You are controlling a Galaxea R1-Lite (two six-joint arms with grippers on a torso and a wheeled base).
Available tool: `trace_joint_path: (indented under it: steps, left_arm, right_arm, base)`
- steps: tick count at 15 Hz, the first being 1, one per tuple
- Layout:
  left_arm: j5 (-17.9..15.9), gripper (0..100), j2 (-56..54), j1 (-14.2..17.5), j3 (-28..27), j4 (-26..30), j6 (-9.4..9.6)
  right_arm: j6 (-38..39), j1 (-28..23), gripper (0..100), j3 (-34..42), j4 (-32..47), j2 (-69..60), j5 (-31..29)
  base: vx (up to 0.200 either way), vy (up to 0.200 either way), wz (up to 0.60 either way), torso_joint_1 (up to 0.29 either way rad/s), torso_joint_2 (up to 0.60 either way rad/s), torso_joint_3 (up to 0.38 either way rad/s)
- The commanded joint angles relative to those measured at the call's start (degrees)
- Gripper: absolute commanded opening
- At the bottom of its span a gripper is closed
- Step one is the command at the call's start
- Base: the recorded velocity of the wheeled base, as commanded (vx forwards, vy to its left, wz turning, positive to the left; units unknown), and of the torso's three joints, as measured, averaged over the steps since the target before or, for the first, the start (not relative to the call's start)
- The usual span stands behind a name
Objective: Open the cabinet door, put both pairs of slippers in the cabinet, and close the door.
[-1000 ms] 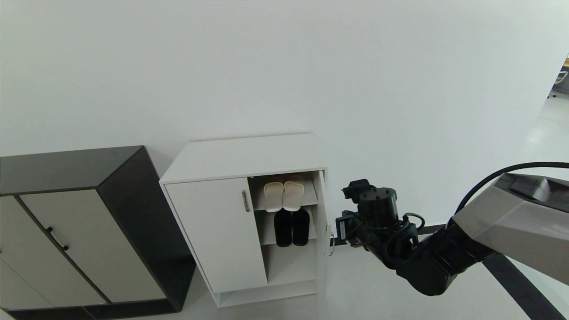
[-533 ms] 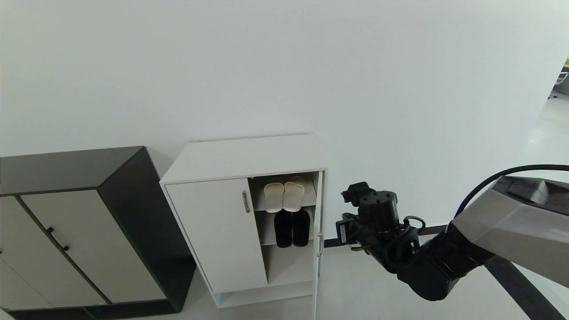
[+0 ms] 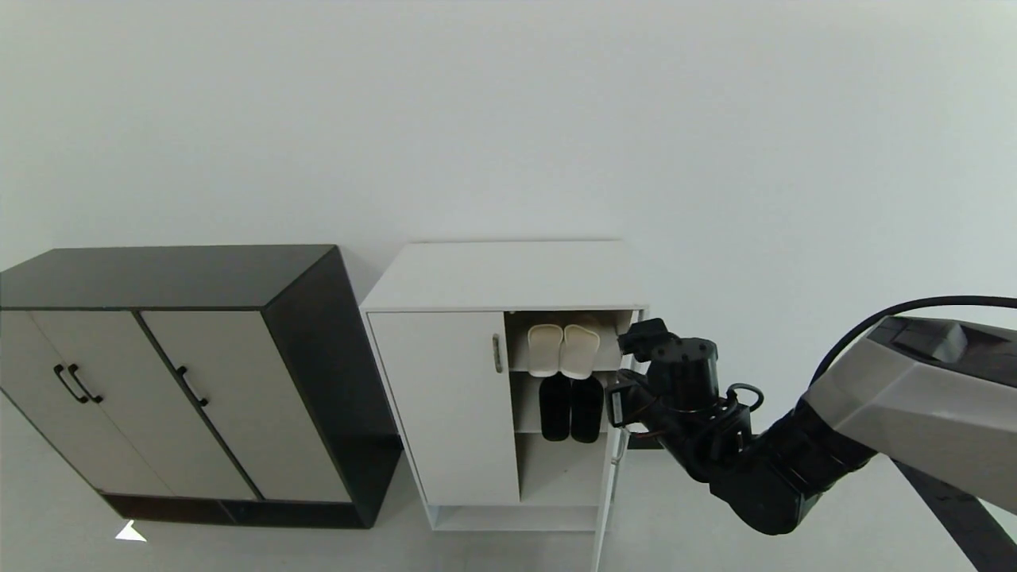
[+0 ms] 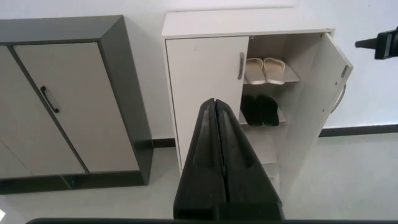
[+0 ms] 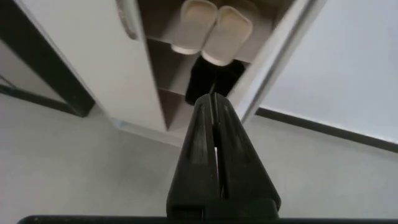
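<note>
Both pairs are stowed in the cabinet (image 3: 508, 274). White slippers (image 3: 562, 349) sit on the top shelf, black slippers (image 3: 570, 409) on the shelf below. The right door (image 4: 318, 112) stands open.

Step in hand, as I judge it: closing the door.

- **Right hand** (image 5: 213, 102): clenched, empty, near the door.
- **Left hand** (image 4: 215, 106): clenched, empty, well back.

Next: press the door's outer face round on its hinge until flush.

Soft, even light, seemingly from overhead, leaves the wall (image 3: 508, 119) bright and nearly shadowless, dimming slightly toward the corners. The white cabinet (image 3: 508, 274) has shaded shelves, where the black slippers (image 3: 570, 409) lose detail. The black cabinet (image 3: 159, 274) shows a faint sheen on top. Vertical lines splay toward the head view's edges.
</note>
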Motion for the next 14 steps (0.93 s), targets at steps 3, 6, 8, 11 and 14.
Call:
trace_joint_path:
  steps: [3,6,8,11,14]
  left_arm:
    - [0.0,0,0.07,0.0,0.0,0.0,0.02]
    - [0.0,0,0.07,0.0,0.0,0.0,0.02]
    - [0.0,0,0.07,0.0,0.0,0.0,0.02]
    - [0.0,0,0.07,0.0,0.0,0.0,0.02]
    - [0.0,0,0.07,0.0,0.0,0.0,0.02]
  right_arm:
    - [-3.36,-2.89,0,0.88,0.86,-1.03,-3.73]
    - [-4.16,-3.33,0,2.9,3.58,-1.74,-3.73]
    - [-4.07,-3.24,0,3.17,3.93,-0.07,-3.55]
    - [-3.89,-3.24,0,3.17,4.37,1.08,-2.41]
    - [-2.31,-3.24,0,1.15,7.36,3.27,-0.91]
  base:
    - [0.0,0.0,0.0,0.0,0.0,0.0]
    - [0.0,0.0,0.0,0.0,0.0,0.0]
    - [0.0,0.0,0.0,0.0,0.0,0.0]
    - [0.0,0.0,0.0,0.0,0.0,0.0]
    - [0.0,0.0,0.0,0.0,0.0,0.0]
